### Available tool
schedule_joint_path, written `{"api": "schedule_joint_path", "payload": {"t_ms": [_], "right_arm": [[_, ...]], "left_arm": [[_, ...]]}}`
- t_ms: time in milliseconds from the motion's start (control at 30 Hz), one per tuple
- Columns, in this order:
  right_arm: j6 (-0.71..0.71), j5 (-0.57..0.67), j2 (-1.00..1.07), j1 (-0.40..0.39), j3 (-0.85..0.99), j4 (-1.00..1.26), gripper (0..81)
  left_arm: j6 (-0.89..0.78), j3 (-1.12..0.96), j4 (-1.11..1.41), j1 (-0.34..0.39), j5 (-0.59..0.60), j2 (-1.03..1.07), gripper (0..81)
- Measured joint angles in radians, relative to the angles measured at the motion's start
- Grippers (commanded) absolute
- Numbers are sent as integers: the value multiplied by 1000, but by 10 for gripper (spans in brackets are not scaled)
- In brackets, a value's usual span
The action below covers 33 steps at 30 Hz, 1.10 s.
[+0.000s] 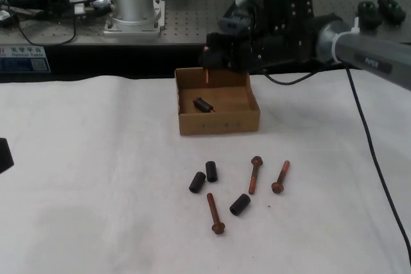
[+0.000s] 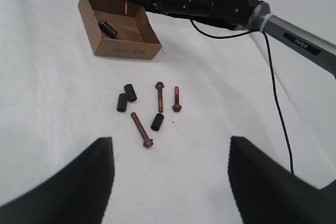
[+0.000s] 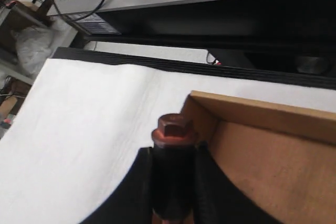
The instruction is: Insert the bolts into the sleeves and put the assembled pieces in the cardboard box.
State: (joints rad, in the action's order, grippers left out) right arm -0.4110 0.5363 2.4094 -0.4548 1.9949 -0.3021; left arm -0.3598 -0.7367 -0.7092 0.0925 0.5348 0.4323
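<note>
Right gripper (image 3: 173, 179) clamps a sleeved bolt (image 3: 172, 129) upright over the box (image 1: 218, 122) corner. An assembled piece (image 1: 203, 104) lies inside, below it. Left gripper (image 2: 169, 141) gapes wide, with loose bolts (image 2: 142, 129) and sleeves (image 2: 157, 121) ahead.

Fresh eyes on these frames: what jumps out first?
The right gripper hangs over the far edge of the cardboard box, shut on a sleeved bolt. One assembled piece lies inside the box. Nearer the camera, three bolts and three sleeves lie loose on the white cloth.
</note>
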Motion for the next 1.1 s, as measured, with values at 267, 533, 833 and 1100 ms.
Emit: {"api": "schedule_joint_path", "payload": {"t_ms": [267,533,833,1100], "right_arm": [[67,-56,0,0,6,-107,71],[89,-110,0,0,6,-165,321],[105,-53,-56,0,8,-285,313],[359,-125,-273,0,11,-627,313]], "left_arm": [[0,0,0,0,0,0,461],[0,0,0,0,0,0,461],[2,0,0,0,0,0,461],[81,0,0,0,0,0,461]]}}
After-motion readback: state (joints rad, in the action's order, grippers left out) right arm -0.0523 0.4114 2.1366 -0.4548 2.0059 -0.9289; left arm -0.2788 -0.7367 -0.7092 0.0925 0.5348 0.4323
